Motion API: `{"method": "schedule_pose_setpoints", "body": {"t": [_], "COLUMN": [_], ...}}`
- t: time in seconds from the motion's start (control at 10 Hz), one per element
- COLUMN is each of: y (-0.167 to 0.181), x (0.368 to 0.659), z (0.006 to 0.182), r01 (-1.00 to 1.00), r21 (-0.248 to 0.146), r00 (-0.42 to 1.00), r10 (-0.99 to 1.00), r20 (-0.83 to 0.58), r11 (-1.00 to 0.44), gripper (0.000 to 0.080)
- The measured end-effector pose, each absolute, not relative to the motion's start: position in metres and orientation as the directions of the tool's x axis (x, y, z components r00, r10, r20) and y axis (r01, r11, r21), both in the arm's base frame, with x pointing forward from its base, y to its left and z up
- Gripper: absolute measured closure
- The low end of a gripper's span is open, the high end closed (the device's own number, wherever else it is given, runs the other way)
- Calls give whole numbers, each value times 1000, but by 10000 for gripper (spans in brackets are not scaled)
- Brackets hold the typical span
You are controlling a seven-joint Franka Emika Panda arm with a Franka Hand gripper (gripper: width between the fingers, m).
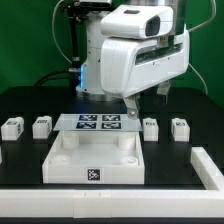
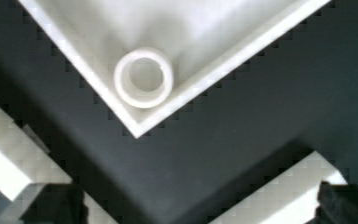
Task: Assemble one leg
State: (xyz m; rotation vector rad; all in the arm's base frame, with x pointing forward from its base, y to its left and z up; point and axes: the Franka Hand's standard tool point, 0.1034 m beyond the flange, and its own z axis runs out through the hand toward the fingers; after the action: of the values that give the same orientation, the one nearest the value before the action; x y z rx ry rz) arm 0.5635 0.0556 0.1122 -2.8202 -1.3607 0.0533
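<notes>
While the claw (image 2: pixel 190 205) hung wide and empty near a corner socket (image 2: pixel 144 78) of the panel (image 2: pixel 220 30), every leg (image 1: pixel 150 127) lay loose on the worktop (image 1: pixel 30 100); grasping one seemed next.

1. A large white square panel (image 1: pixel 95 158) lies flat on the table. In the exterior view it sits lower than the jaws and behind them to the left, with a small black-and-white tag (image 1: pixel 94 175) on its front edge.
2. A round socket (image 2: pixel 144 78) in one corner of the panel shows in the wrist view, out ahead of the jaws and roughly midway between them.
3. The marker board (image 1: pixel 98 123) lies well behind the jaws, towards the exterior view's left.
4. The black table (image 1: pixel 30 105) spreads beneath the jaws.
5. A green backdrop (image 1: pixel 25 40) stands well behind them.
</notes>
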Motion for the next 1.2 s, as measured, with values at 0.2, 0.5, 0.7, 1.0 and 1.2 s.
{"method": "schedule_pose_setpoints", "body": {"t": [0.2, 0.5, 0.7, 1.0, 1.2], "y": [56, 56, 53, 8, -33], "x": [563, 563, 561, 505, 473], "z": [112, 112, 111, 98, 72], "r01": [782, 785, 832, 986, 996], "r21": [-24, -24, -21, -24, -50], "r00": [622, 618, 553, 165, -76], "r10": [783, 786, 833, 986, 997], "r20": [-26, -27, -21, -13, 5], "r11": [-622, -618, -554, -165, 76], "gripper": [150, 150, 150, 150, 150]}}
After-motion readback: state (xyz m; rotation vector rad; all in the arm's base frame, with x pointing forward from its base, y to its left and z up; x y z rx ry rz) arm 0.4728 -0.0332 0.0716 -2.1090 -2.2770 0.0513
